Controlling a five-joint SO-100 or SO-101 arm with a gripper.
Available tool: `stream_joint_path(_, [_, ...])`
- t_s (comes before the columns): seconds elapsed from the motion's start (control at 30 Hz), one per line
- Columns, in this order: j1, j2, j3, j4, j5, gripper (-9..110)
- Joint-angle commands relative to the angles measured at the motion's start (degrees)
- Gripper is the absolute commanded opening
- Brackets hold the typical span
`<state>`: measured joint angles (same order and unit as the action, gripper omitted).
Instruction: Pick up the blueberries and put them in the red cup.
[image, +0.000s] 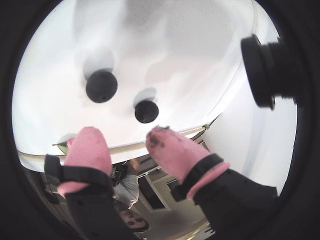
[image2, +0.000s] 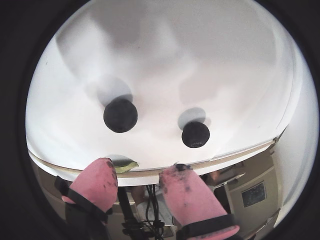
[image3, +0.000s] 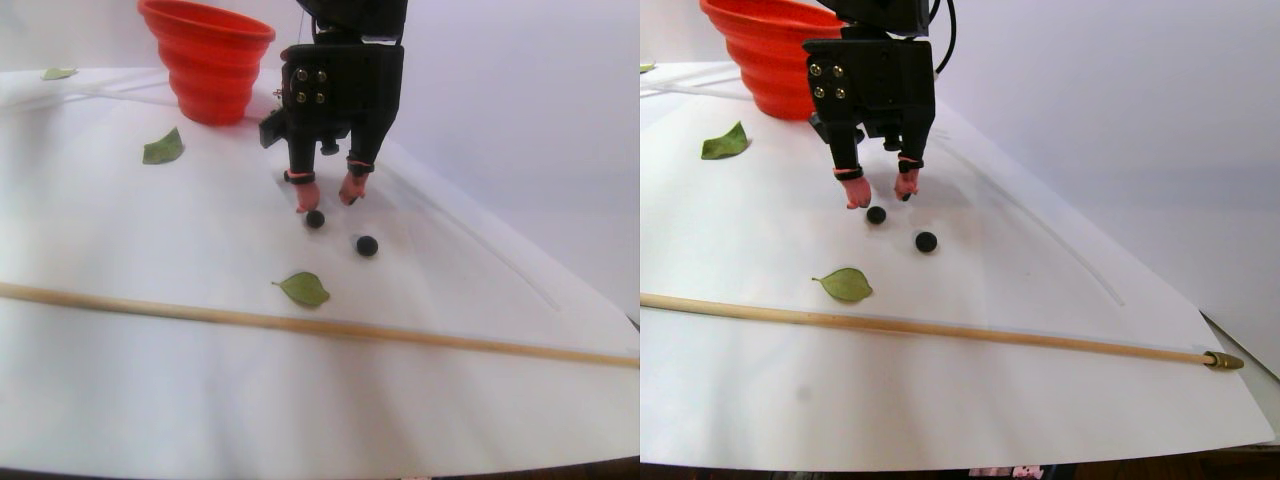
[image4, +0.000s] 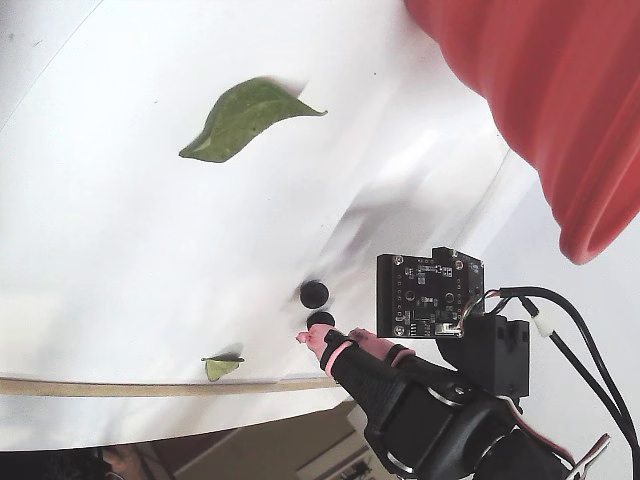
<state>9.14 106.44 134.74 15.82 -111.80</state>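
In the stereo pair view, nearest the camera a thin wooden stick (image3: 300, 322) lies across the white sheet (image3: 120, 400), with a green leaf (image3: 304, 289) just behind it. Beyond the leaf sit two blueberries: the nearer berry (image3: 367, 245) and the farther berry (image3: 315, 218), near each other but apart. The gripper (image3: 329, 197) hangs straight down over the farther berry, its pink tips spread with nothing between them, which looks like a line-up for a top-down grasp. That berry lies just below and slightly in front of the gap, closer to the view's left finger (image3: 305, 195); whether a tip touches it I cannot tell. In both wrist views the two berries lie ahead of the fingertips on bare sheet, not yet between them: in one the larger-looking berry (image: 101, 85) is above the left tip and the other (image: 146, 111) nearly over the gap. The right tip (image2: 186, 190) carries dark smudges. Farther back a second leaf (image3: 163, 149) lies well apart, and behind the arm the red cup (image3: 208, 60) stands upright near the sheet's far edge, mouth open. My judgement: the gripper must shift a little forward and descend before closing.
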Motion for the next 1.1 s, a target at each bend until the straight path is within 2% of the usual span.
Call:
stream_joint_path(0.0, [1.67, 0.00, -1.14, -1.14, 0.79, 18])
stream_joint_path(0.47, [-0.70, -3.34, -1.67, -4.83, 4.92, 18])
stream_joint_path(1.07, [-1.32, -5.01, -0.79, -3.96, 4.92, 18])
